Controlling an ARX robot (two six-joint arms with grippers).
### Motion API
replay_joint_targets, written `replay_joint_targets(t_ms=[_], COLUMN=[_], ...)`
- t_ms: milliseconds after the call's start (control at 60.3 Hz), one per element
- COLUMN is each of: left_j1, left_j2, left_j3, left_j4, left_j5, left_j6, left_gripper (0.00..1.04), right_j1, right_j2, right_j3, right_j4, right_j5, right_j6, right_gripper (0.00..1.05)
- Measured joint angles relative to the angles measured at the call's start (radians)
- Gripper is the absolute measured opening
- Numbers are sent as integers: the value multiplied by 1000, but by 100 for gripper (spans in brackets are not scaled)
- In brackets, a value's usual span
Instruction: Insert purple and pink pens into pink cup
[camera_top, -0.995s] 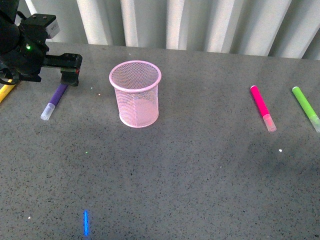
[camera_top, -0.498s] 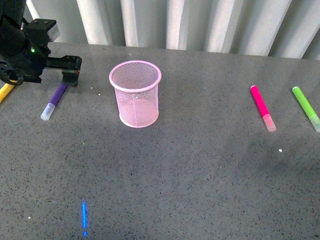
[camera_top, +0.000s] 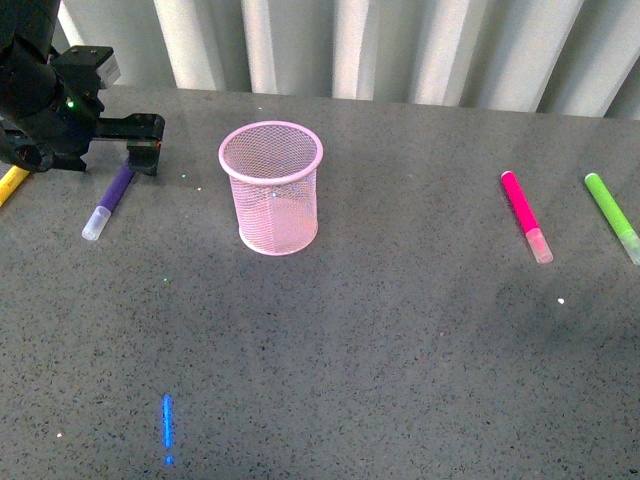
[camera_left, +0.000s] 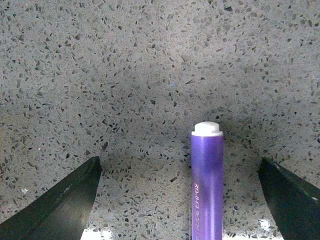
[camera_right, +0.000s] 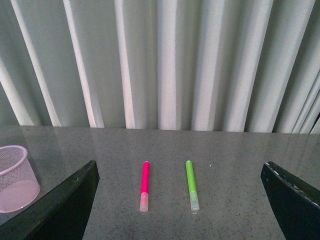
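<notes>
My left gripper (camera_left: 180, 167) hangs spread wide astride the purple pen (camera_left: 207, 185), left of the pink cup (camera_top: 272, 190); my right gripper (camera_right: 180, 165) is likewise spread.

The black left arm (camera_top: 45, 100) reaches in at the far left of the front view. Its black two-fingered tool (camera_left: 178, 167) points downward, with dark fingers (camera_left: 65, 200) spread wide apart and clasping nothing. The right tool (camera_right: 180, 167), seen only from its own wrist camera, also has its fingers (camera_right: 60, 210) wide apart and empty.
</notes>
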Motion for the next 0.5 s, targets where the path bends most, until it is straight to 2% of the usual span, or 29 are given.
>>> replay_joint_targets(t_ms=[33, 498], left_j1=[0, -3], left_j2=[1, 8], left_j3=[1, 14], left_j4=[0, -24], left_j5=[0, 3], left_j6=[0, 6], left_gripper=[96, 25], right_j1=[0, 0], right_j2=[0, 0], right_j3=[0, 0], right_j4=[0, 0], right_j5=[0, 0], right_j6=[0, 0], right_gripper=[98, 98])
